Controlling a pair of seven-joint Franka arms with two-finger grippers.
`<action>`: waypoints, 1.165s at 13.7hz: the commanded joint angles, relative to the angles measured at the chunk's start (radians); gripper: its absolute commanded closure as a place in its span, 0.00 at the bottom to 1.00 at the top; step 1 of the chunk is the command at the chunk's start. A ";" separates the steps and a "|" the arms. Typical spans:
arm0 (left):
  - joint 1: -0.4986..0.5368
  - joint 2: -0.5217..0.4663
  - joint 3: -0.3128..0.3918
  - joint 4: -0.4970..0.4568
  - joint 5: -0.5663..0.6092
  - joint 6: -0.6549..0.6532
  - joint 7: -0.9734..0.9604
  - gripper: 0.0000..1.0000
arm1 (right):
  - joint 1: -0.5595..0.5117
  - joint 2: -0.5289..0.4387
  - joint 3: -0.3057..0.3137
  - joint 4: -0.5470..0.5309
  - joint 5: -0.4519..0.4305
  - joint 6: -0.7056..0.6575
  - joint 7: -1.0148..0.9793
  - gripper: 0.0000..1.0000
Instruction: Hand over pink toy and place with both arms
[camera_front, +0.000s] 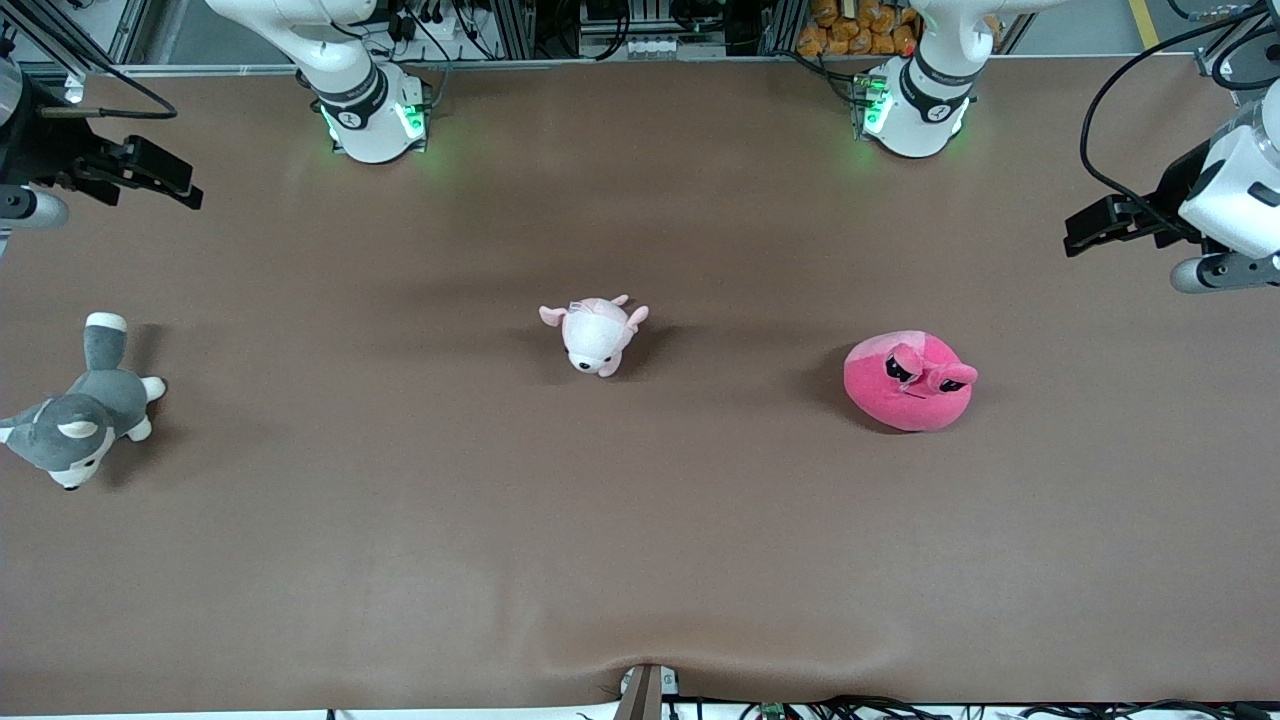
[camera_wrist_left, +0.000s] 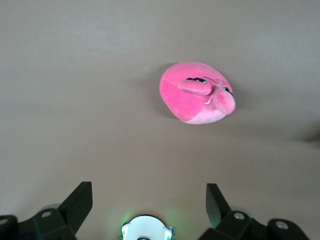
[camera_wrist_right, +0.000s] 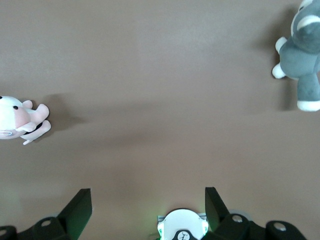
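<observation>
Right now I have both arms up and parked at the table's ends, nothing held. My left gripper (camera_front: 1072, 238) hangs over the left arm's end of the brown tabletop (camera_front: 640, 560), its black fingers (camera_wrist_left: 80, 202) spread wide and empty; the right gripper (camera_front: 190, 192) waits over the right arm's end, fingers (camera_wrist_right: 80, 204) equally wide apart.

The hot-pink round blob-shaped plush toy (camera_front: 908, 382) sits on the tabletop toward the left arm's end, nearer the front camera than the left arm's base, with its half-lidded black eyes and small snout facing up. I judge it light, soft and squashy, not fragile, and unlikely to slip, though it will deform under a pinch. I would close across the plump body from above, taking a deep bite of the fabric and leaving one side free for the other gripper at the handover.

A smaller pale pink-and-white plush animal (camera_front: 594, 334) lies mid-tabletop, well apart from the target. A grey-and-white husky plush (camera_front: 80, 420) lies at the right arm's end. Neither stands in the way of my left arm's descent.
</observation>
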 joint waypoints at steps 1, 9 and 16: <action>-0.002 0.020 -0.012 -0.001 0.028 0.020 -0.061 0.00 | 0.000 0.016 0.001 0.027 -0.030 0.025 -0.051 0.00; 0.008 0.144 -0.012 0.005 -0.034 0.099 -0.564 0.00 | 0.009 0.093 0.002 0.122 -0.026 -0.033 -0.036 0.00; 0.008 0.204 -0.012 0.000 -0.035 0.110 -0.739 0.00 | 0.027 0.091 0.002 0.114 -0.023 -0.037 -0.035 0.00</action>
